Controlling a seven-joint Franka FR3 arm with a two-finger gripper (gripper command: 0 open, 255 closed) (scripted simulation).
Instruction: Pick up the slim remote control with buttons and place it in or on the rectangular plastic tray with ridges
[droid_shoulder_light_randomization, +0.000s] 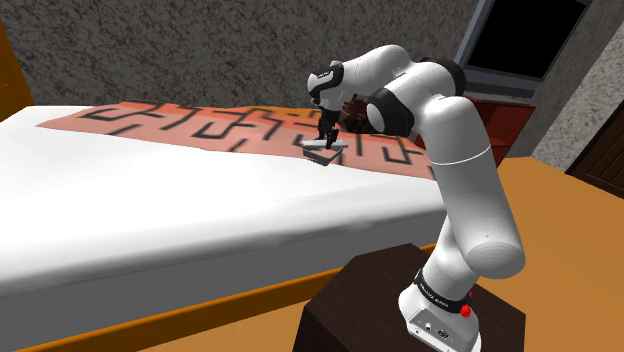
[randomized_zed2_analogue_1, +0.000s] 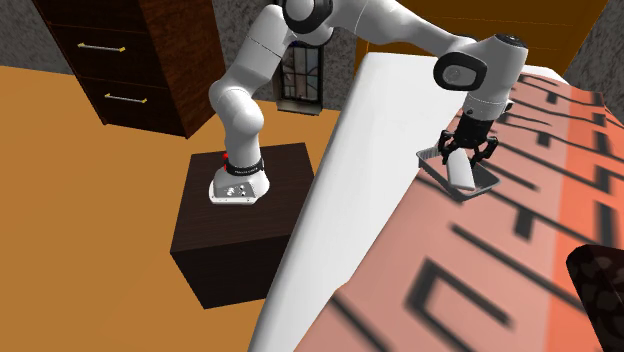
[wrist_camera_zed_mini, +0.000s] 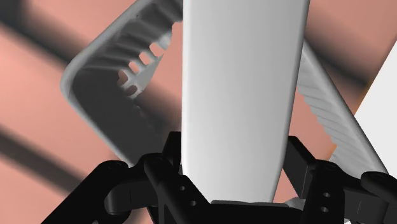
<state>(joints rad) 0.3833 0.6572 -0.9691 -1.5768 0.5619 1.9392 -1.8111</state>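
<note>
— How far along?
— Pickup's done: my gripper (randomized_zed2_analogue_1: 467, 152) is clenched on the remote (wrist_camera_zed_mini: 242, 89), poised over the tray (wrist_camera_zed_mini: 98, 105). Left, I judge: lower and release

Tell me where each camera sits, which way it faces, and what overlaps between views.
Shoulder view: beside and behind the stand, looking down across the bed; whole arm shows.
Second exterior view: above the bed, looking back at the stand and a dresser; whole arm shows.
Wrist view: at the wrist, looking along the jaws clasping the white remote over the grey tray.
Shared: both exterior views show arm, stand and tray.
</note>
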